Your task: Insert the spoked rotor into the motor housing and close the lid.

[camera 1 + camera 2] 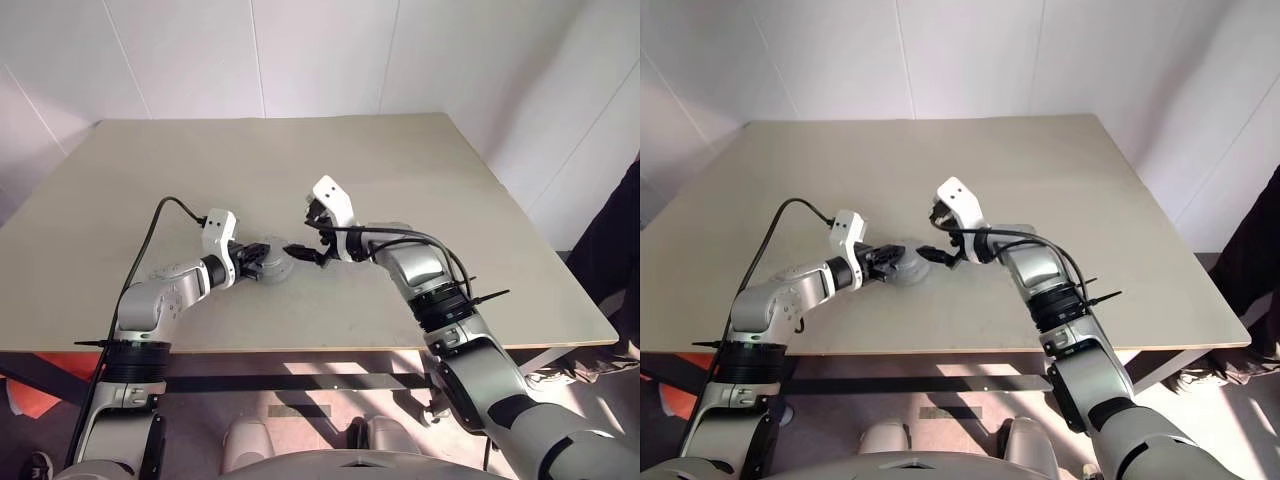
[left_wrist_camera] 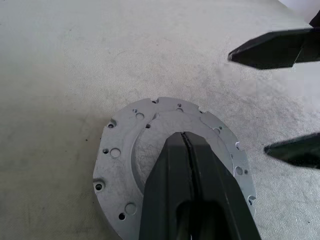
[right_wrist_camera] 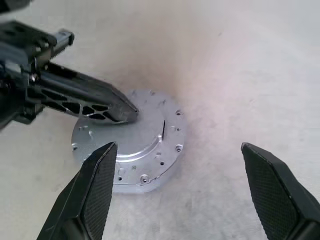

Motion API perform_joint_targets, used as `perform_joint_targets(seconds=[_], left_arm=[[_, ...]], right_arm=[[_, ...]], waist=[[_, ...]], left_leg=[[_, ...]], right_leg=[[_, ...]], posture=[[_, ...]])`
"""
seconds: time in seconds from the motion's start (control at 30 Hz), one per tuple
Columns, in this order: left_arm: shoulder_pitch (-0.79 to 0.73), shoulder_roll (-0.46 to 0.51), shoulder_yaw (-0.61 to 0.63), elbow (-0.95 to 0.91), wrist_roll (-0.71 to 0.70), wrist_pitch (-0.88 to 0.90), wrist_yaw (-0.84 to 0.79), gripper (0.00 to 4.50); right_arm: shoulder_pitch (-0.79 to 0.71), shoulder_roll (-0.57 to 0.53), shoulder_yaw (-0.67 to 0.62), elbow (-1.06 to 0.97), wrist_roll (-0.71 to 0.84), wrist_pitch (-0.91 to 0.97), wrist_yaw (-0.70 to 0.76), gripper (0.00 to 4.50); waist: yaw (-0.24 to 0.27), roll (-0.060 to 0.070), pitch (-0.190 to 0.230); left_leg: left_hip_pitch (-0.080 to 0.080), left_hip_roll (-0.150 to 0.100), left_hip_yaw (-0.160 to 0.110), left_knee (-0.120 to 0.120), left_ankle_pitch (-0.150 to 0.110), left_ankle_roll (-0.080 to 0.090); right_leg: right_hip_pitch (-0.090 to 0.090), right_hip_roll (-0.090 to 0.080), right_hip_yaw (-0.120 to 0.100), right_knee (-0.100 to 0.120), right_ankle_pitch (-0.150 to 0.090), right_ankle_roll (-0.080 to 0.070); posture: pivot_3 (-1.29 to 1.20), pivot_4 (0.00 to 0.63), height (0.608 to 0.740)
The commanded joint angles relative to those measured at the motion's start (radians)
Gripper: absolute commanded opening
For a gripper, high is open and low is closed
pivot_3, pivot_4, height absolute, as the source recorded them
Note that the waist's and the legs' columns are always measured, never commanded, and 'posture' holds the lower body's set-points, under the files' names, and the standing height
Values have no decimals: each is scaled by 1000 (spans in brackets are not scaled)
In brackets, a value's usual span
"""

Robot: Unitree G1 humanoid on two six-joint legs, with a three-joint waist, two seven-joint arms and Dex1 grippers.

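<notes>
Pressing down, the left tool (image 3: 131, 111), fingers shut, rests on the grey lid (image 3: 145, 142) at centre frame on the tabletop (image 1: 400, 170). Right tool (image 3: 200, 195) hangs wide open, empty. Best keep pressure centred, seating the lid flat.

Head stereo pair: high, looking forward and down over table (image 1: 420, 160); both eyes share whole tabletop. Left wrist view: close, along shut left gripper (image 2: 186, 145) onto lid (image 2: 117, 155). Right wrist view: close, probably slightly higher; shares same lid.
</notes>
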Motion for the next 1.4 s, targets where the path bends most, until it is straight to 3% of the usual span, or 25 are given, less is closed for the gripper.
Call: perform_joint_targets(seconds=[0.03,0.27,0.47,0.77,1.1,1.4], left_arm=[[18,7,-28,46,15,40,4,0],[10,6,-31,57,21,26,1,0],[21,8,-26,48,23,19,7,0],[29,22,-16,38,23,18,11,0],[32,24,-15,24,25,16,21,0],[45,30,-4,13,26,15,25,0]], right_arm=[[-45,-7,-108,-56,105,169,-25,4454],[-100,30,-342,104,239,570,-180,4454],[-121,110,-428,208,280,669,-274,4454],[-173,246,-506,341,337,642,-350,4454],[-296,290,-585,607,364,418,-379,4454],[-358,309,-604,698,403,391,-356,4454]], waist=[[0,0,0],[0,0,0],[1,1,0],[-2,2,-1],[-25,2,0],[-32,1,1]], left_leg=[[0,0,0,0,0,0],[0,0,0,0,0,0],[0,0,0,-2,1,-1],[1,0,0,-4,1,-2],[6,0,0,-6,2,-4],[10,-1,-1,-6,2,-4]], right_leg=[[0,0,0,0,0,0],[-1,0,0,0,0,0],[-2,0,0,0,0,0],[-3,0,0,0,0,0],[-5,1,-1,-1,0,0],[-11,1,-5,-7,0,1]], posture=[[0,0,740],[0,0,740],[0,0,740],[0,0,740],[0,0,740],[0,0,740]])
